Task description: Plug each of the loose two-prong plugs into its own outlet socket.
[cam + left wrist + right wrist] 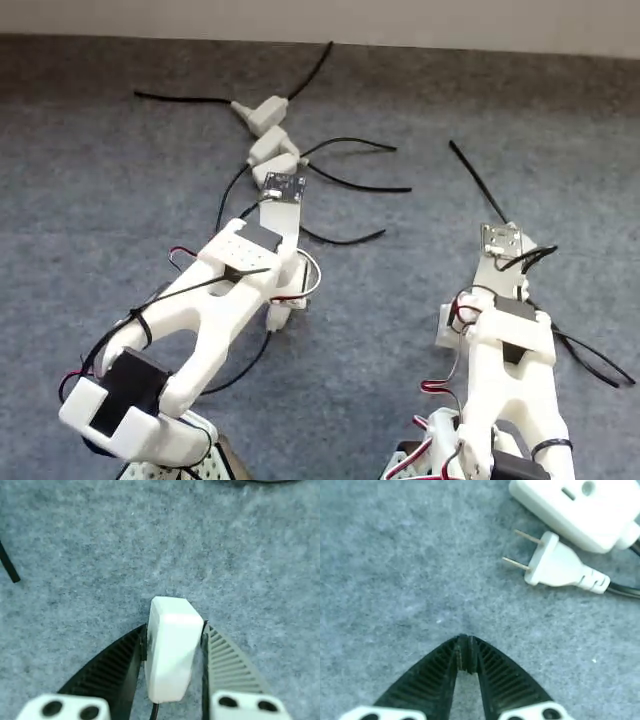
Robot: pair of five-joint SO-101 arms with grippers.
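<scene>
My left gripper (175, 629) is opening around a white cord-end block (172, 650), just above the grey carpet. Its cable runs back toward the camera, and I cannot tell whether it is a plug or a socket. In the high view this block (278, 318) pokes out beside the left arm. My right gripper (467, 652) is shut and empty, its tips close to the carpet. Beyond it lies a loose white two-prong plug (555, 565), prongs pointing away from a white outlet socket (580, 507) right beside it. That socket (447, 325) shows beside the right arm.
Three joined pairs of white connectors (268, 130) lie at the far side, with black cables (350, 185) looping around them. Another black cable (480, 185) trails beyond the right arm. Grey carpet (100, 230) covers the table.
</scene>
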